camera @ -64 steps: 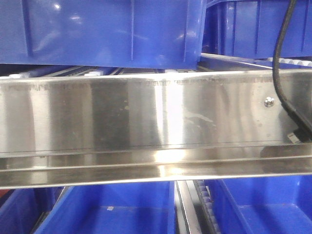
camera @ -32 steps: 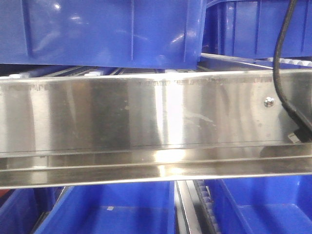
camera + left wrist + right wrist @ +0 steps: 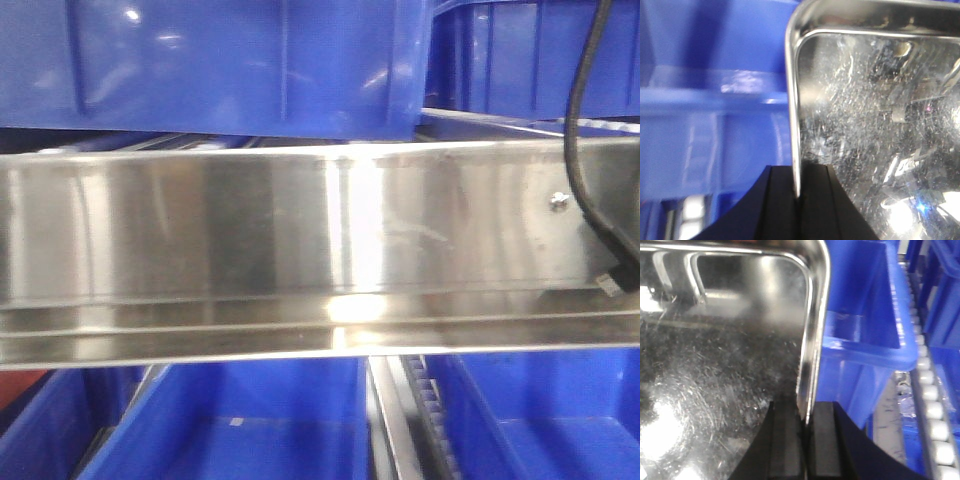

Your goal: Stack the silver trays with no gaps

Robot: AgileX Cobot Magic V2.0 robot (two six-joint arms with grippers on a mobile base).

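A silver tray fills the right of the left wrist view; its scratched shiny floor and rounded far-left corner show. My left gripper is shut on the tray's left rim, one black finger on each side. In the right wrist view a silver tray fills the left, and my right gripper is shut on its right rim. I cannot tell whether both views show the same tray. No tray and no gripper shows in the front view.
A long steel rail with a screw crosses the front view, with blue plastic bins above and below it and a black cable at right. Blue bins and a roller track lie right of the tray.
The front view has shifted: the rail and the bins now sit slightly higher and to the right, and the picture is a little blurred.
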